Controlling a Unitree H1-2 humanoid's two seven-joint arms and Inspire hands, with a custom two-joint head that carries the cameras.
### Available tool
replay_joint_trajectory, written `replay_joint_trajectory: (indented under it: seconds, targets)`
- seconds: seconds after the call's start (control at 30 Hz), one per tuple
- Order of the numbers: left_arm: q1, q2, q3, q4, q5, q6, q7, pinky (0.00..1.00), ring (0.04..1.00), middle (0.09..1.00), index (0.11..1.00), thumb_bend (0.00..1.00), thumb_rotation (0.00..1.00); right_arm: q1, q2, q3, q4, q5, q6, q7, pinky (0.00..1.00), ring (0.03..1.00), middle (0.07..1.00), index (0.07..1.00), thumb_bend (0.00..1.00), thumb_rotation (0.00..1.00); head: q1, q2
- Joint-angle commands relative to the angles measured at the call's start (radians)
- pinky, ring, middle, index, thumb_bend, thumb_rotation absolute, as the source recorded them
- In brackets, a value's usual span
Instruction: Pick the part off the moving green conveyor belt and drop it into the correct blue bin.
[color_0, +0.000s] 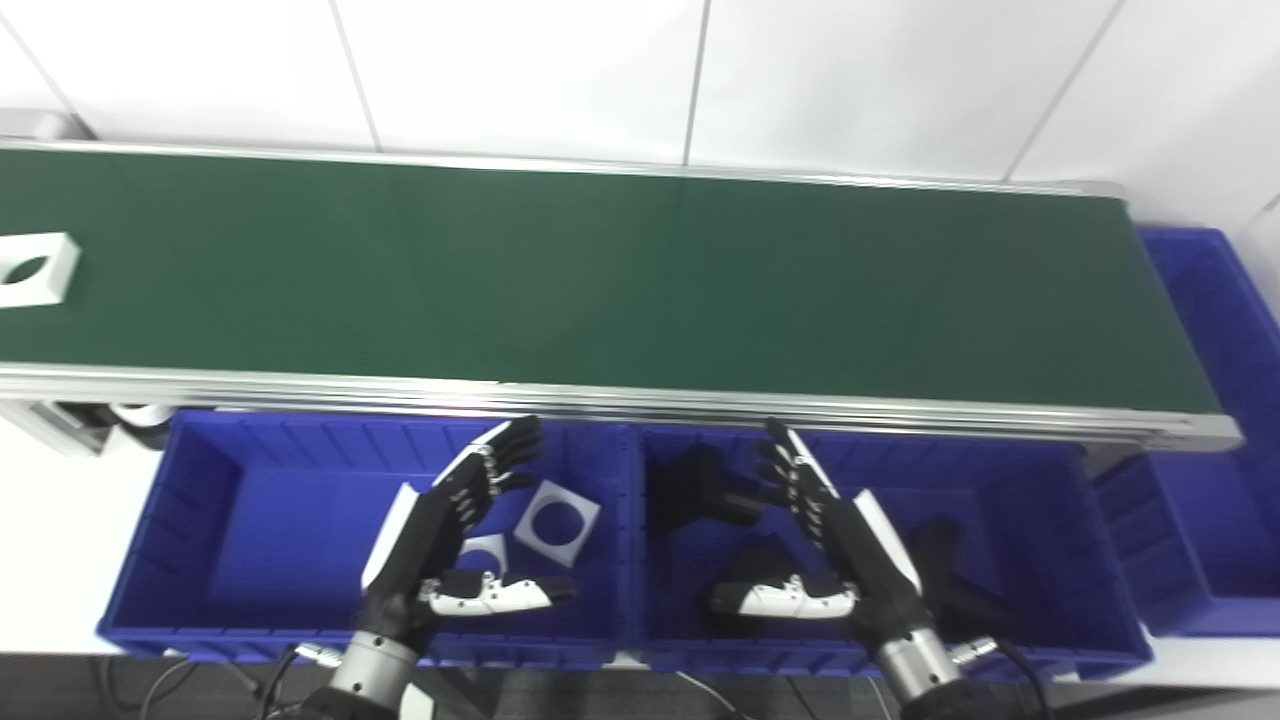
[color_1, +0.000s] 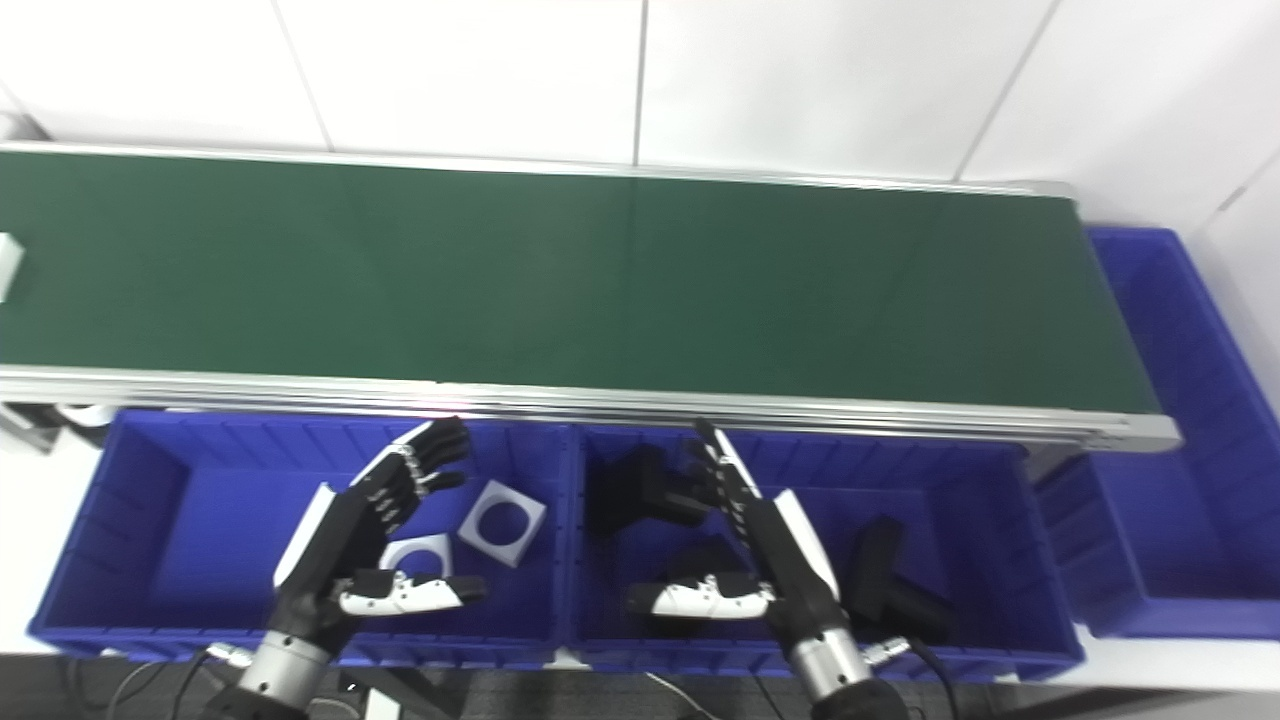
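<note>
Both hands hang low at the near edge, each over a blue bin. Left hand (color_0: 445, 540) is spread wide and holds nothing: its fingers (color_0: 500, 455) reach up and away toward the belt, the thumb (color_0: 500, 595) juts sideways to the right, palm turned inward. It hovers above the left bin (color_0: 200, 520), whose floor carries two white square pieces, each with a round hole: one (color_0: 557, 520) lies just right of the fingers, the other (color_0: 487, 548) is partly hidden behind the palm. Whether the hand touches either cannot be told.

Right hand (color_0: 830, 530) mirrors it, also spread and empty, fingers (color_0: 790, 465) pointing up toward the belt, thumb (color_0: 770, 598) pointing left. It hangs over the middle bin (color_0: 1050, 500), which holds dark parts: one (color_0: 700, 490) near the fingertips, another (color_0: 950, 570) to the right of the wrist.

Beyond the bins runs the green belt (color_0: 640, 280) in its metal frame. A white part (color_0: 35, 268), a square block with a round hole, lies on the belt at the far left edge of view, well apart from both hands. Another blue bin (color_0: 1220, 420) stands at the belt's right end
</note>
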Motion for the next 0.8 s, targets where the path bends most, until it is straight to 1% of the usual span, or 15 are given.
replay_joint_trajectory:
  seconds: [0.0, 0.07, 0.13, 0.3, 0.4, 0.5, 0.53, 0.6, 0.77]
  targets:
    - [-0.010, -0.011, -0.012, -0.003, 0.018, -0.054, 0.012, 0.77, 0.839, 0.858, 0.838, 0.86, 0.11, 0.000, -0.014, -0.012, -0.004, 0.023, -0.092, 0.004, 0.89, 0.935, 0.960, 1.000, 0.92, 0.19, 0.015, -0.011]
    - [-0.012, -0.017, -0.019, 0.008, 0.034, -0.062, 0.018, 0.78, 0.838, 0.854, 0.835, 0.86, 0.11, 0.002, -0.018, -0.016, -0.004, 0.018, -0.100, -0.001, 0.89, 0.932, 0.954, 1.000, 0.92, 0.18, 0.025, -0.012]
    - [-0.014, -0.022, -0.022, 0.021, 0.038, -0.073, 0.021, 0.79, 0.840, 0.853, 0.835, 0.87, 0.11, 0.002, -0.017, -0.017, -0.006, 0.018, -0.098, -0.002, 0.89, 0.925, 0.946, 1.000, 0.93, 0.18, 0.019, -0.022]
    - [-0.020, -0.028, -0.025, 0.044, 0.048, -0.082, 0.024, 0.80, 0.850, 0.857, 0.837, 0.87, 0.13, 0.003, -0.017, -0.016, -0.008, 0.022, -0.093, 0.001, 0.90, 0.930, 0.951, 1.000, 0.93, 0.12, 0.019, -0.040]
    - [-0.021, -0.030, -0.026, 0.050, 0.058, -0.087, 0.030, 0.79, 0.849, 0.860, 0.838, 0.87, 0.14, 0.005, -0.019, -0.014, -0.012, 0.015, -0.095, 0.001, 0.89, 0.929, 0.953, 1.000, 0.91, 0.12, 0.020, -0.053]
    - [-0.022, -0.028, -0.029, 0.058, 0.047, -0.089, 0.029, 0.80, 0.853, 0.864, 0.838, 0.88, 0.15, 0.008, -0.017, -0.012, -0.017, 0.007, -0.088, -0.003, 0.89, 0.927, 0.952, 1.000, 0.91, 0.12, 0.025, -0.062]
    - [-0.022, -0.028, -0.029, 0.061, 0.049, -0.091, 0.030, 0.79, 0.852, 0.863, 0.837, 0.88, 0.15, 0.009, -0.016, -0.012, -0.018, 0.008, -0.086, -0.003, 0.89, 0.928, 0.954, 1.000, 0.91, 0.11, 0.028, -0.074]
    - [-0.022, -0.028, -0.029, 0.065, 0.057, -0.093, 0.035, 0.79, 0.849, 0.862, 0.835, 0.89, 0.16, 0.011, -0.013, -0.011, -0.020, 0.005, -0.083, -0.006, 0.89, 0.930, 0.955, 1.000, 0.91, 0.10, 0.028, -0.077]
    - [-0.025, -0.026, -0.029, 0.078, 0.060, -0.111, 0.037, 0.78, 0.845, 0.858, 0.833, 0.89, 0.14, 0.013, -0.011, -0.011, -0.018, 0.003, -0.092, -0.008, 0.89, 0.929, 0.952, 1.000, 0.91, 0.08, 0.029, -0.092]
